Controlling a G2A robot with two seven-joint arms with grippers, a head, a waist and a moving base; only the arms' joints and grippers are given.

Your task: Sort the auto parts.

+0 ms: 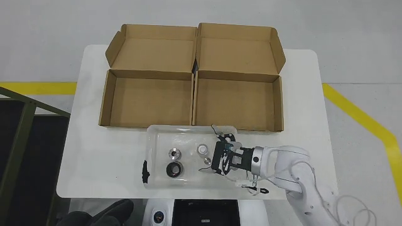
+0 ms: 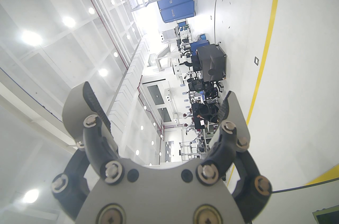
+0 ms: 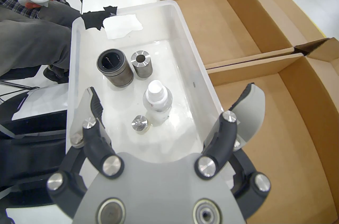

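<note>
**Auto parts (image 1: 174, 170) sit just ahead of my open right fingers**

All the parts stand in the clear tub (image 3: 185, 31) — none is in a box yet. My right gripper (image 3: 171, 91) hangs low over the tub's near end. Its fingers are spread wide and hold nothing. One finger is over the tub floor. The other is past the tub wall, over the nearer cardboard box (image 3: 278, 129).

Closest ahead of the fingers is a small silver cap (image 3: 139, 124), with the white bottle (image 3: 158, 103) just beside it. Farther ahead stand a grey steel sleeve (image 3: 142, 63) and a fat dark ring part (image 3: 115, 71), side by side. Each one stands up straight, long way up and down, so I think the fingers must close in from the sides.

My left gripper (image 2: 157, 91) is open and empty too — it points out at the room, so the right arm is far nearer.
</note>
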